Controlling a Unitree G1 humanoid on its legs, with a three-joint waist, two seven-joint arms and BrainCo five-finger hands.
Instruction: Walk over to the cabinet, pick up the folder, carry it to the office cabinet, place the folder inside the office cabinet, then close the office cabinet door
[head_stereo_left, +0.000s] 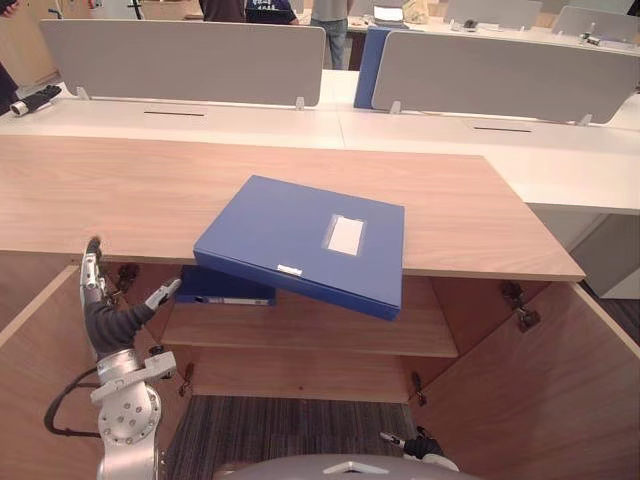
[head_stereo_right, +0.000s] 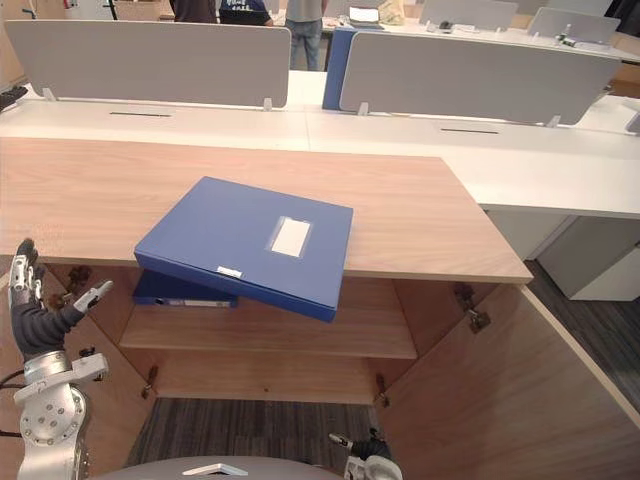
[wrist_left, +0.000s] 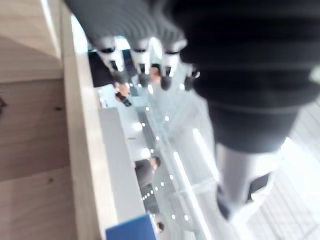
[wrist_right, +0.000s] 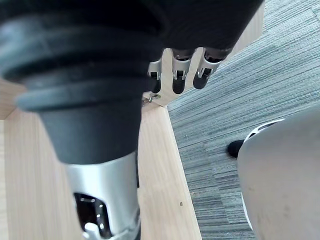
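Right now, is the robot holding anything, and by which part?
Nothing is held. The left hand is raised and open, the right hand hangs empty, and the blue folder lies on the cabinet top.

My left robot hand (head_stereo_left: 98, 300): silver fingers tipped dark, a dark ribbed cover at the wrist, on a silver-grey arm (head_stereo_left: 128, 415) whose round joint is ringed with screws.

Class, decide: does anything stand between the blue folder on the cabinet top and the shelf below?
Yes: a second blue folder lies at the left end of the shelf, under the overhanging folder. The doors stand open.
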